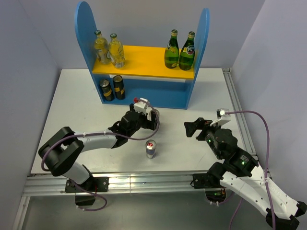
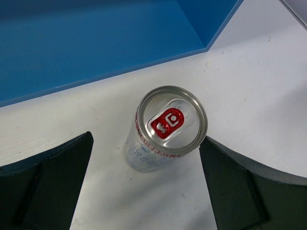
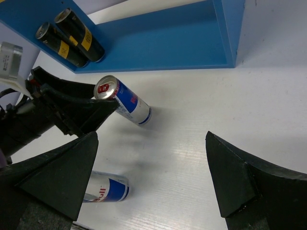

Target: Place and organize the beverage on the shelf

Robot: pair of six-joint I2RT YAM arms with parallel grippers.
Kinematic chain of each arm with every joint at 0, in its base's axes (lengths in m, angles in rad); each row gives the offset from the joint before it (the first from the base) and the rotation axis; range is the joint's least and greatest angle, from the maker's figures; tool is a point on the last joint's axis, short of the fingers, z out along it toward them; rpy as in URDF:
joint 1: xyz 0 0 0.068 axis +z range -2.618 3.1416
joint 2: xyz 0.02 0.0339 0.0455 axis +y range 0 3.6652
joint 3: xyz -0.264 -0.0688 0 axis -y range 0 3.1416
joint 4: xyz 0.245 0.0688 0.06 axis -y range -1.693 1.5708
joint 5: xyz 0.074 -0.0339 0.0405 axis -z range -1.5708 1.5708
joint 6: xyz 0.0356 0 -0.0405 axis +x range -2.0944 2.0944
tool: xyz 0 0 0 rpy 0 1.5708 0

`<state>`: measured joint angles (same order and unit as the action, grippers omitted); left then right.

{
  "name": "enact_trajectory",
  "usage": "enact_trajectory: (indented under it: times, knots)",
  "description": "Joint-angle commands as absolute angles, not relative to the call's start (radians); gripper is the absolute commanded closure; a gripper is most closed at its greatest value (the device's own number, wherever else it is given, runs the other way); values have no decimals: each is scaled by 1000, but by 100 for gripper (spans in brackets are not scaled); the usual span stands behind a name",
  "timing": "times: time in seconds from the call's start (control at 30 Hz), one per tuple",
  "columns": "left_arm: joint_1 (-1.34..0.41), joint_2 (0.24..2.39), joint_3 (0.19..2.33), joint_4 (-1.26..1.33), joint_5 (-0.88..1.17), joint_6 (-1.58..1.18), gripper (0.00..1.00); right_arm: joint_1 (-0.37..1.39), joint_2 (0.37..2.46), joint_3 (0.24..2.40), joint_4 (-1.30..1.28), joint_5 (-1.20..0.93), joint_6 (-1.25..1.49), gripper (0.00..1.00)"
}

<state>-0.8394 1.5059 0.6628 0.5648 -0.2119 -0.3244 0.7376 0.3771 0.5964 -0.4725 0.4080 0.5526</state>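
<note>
1. Closest in: jaws of the left gripper [image 2: 146,140] at full spread either side of an upright slim silver can [image 2: 165,127] on the desk [image 2: 259,86]; not closed on it, nothing held
2. The right gripper [image 3: 149,139] has its jaws wide and empty, over bare desk
3. A second silver can [image 1: 150,149] stands loose nearer the arm bases
4. On the shelf [image 1: 82,28]: pale-yellow bottles [image 1: 101,48] and green bottles [image 1: 171,50] on the yellow board [image 1: 144,60], black-gold cans [image 1: 106,90] below
5. Judged: bottles and dark cans shelved; both silver cans left
</note>
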Motion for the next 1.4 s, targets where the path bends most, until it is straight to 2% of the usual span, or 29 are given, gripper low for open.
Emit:
enact_trajectory:
  times: [0.0, 0.1, 0.13, 0.2, 0.23, 0.27, 0.3, 0.33, 0.37, 1.07, 1.37]
  knots:
    - [-844, 1554, 725, 649, -183, -324, 1, 749, 370, 597, -453, 434, 551, 0]
    - [-844, 1603, 753, 673, -189, -318, 8, 752, 367, 597, -453, 436, 552, 0]
    - [-844, 1630, 771, 678, -196, -314, 20, 752, 367, 595, -453, 436, 552, 0]
    - [-844, 1658, 791, 684, -210, -307, 32, 753, 365, 595, -453, 437, 552, 0]
    - [-844, 1687, 816, 684, -216, -301, 47, 753, 367, 595, -453, 437, 552, 0]
    - [-844, 1701, 828, 681, -218, -295, 56, 753, 367, 595, -453, 437, 552, 0]
    - [-842, 1713, 844, 678, -221, -293, 70, 753, 368, 595, -453, 439, 551, 0]
    - [-844, 1736, 870, 673, -228, -293, 96, 755, 368, 595, -453, 440, 552, 0]
    - [-844, 1746, 885, 667, -232, -291, 100, 756, 368, 595, -453, 439, 551, 0]
    - [-844, 1874, 1239, 615, -287, -233, 100, 756, 361, 592, -445, 433, 548, 0]
    - [-844, 2020, 1321, 725, -321, -256, 100, 756, 350, 591, -445, 430, 548, 0]
